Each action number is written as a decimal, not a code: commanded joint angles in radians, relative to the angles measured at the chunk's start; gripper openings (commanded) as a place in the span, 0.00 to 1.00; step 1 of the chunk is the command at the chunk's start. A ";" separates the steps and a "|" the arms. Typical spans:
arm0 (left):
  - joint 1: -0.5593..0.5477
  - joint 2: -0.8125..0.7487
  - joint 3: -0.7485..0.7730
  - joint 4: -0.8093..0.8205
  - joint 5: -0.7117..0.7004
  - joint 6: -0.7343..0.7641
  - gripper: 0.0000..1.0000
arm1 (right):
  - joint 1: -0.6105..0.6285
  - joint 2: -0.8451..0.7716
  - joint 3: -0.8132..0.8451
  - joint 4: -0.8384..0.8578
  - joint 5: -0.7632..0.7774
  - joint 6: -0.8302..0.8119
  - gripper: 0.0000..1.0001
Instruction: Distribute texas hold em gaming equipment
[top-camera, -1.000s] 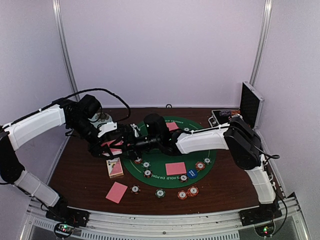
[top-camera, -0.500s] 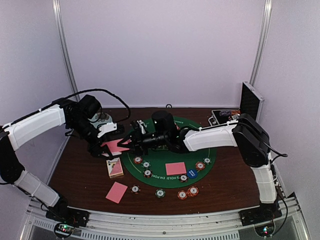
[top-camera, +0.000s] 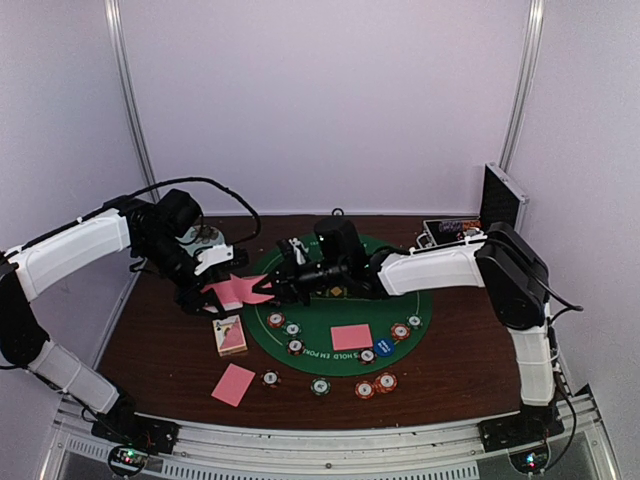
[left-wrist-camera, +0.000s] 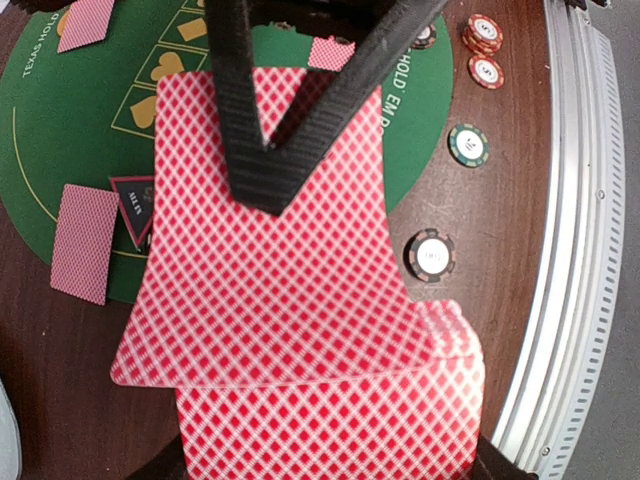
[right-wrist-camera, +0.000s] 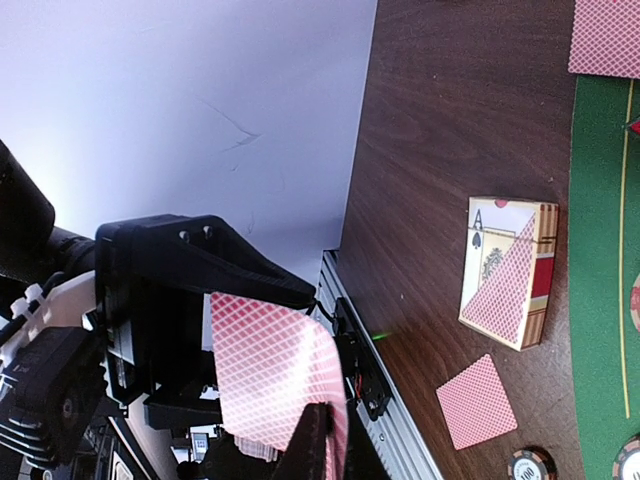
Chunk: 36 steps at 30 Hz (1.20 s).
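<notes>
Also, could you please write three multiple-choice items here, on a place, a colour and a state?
1. The card box lies: A on the table beside the mat; B at the mat's centre; C in the case.
2. The mat is: A blue; B green; C grey.
3. The right fingers are: A spread wide; B gripping a chip; C pinched on the top card.
Answers: A, the box rests on wood off the felt; B, the felt is green; C, they meet on that card.
</notes>
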 joint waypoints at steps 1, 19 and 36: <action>-0.003 -0.025 0.002 0.032 0.019 0.019 0.00 | -0.013 -0.081 -0.021 -0.040 0.006 -0.027 0.06; -0.003 -0.041 -0.007 0.033 0.005 0.025 0.00 | -0.155 0.042 0.108 -0.182 -0.003 -0.133 0.02; -0.003 -0.031 -0.011 0.033 0.021 0.016 0.00 | -0.163 0.488 0.667 -0.329 0.135 -0.177 0.07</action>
